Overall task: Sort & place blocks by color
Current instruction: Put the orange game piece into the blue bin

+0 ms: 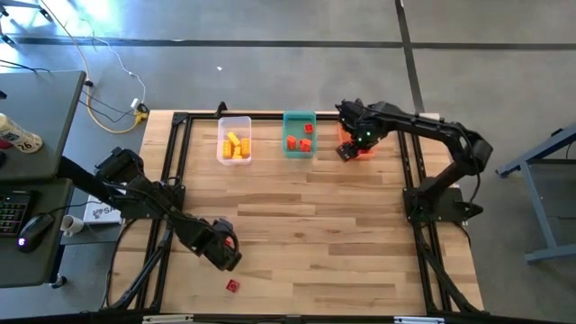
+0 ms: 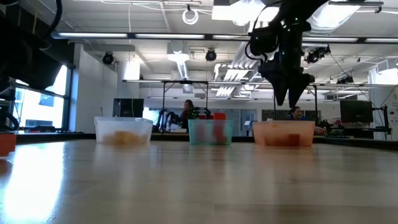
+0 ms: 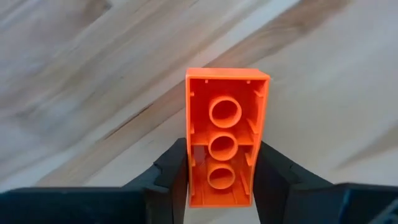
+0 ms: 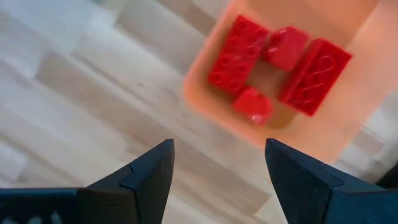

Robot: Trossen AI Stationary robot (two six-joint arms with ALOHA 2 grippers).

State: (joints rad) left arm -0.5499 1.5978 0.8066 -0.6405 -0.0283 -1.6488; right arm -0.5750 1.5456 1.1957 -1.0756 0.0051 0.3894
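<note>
The orange block's near end is fully in view.

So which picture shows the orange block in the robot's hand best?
The left wrist view: the orange block is near the middle of the picture, hollow underside facing the camera, clamped between the left hand's fingers. From the high view you only see a speck of orange at the left hand. The low view shows only part of it at the left edge, and the right wrist view doesn't show it.

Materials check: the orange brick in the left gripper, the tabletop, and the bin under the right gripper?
Orange brick: looks like moulded plastic, smooth semi-gloss; hollow underside with round tubes and thin ribs. Tabletop: wood planks by the visible grain and seams, probably sealed given the sheen in the low view. Orange bin: likely translucent plastic; the wood shows faintly through its wall.
</note>
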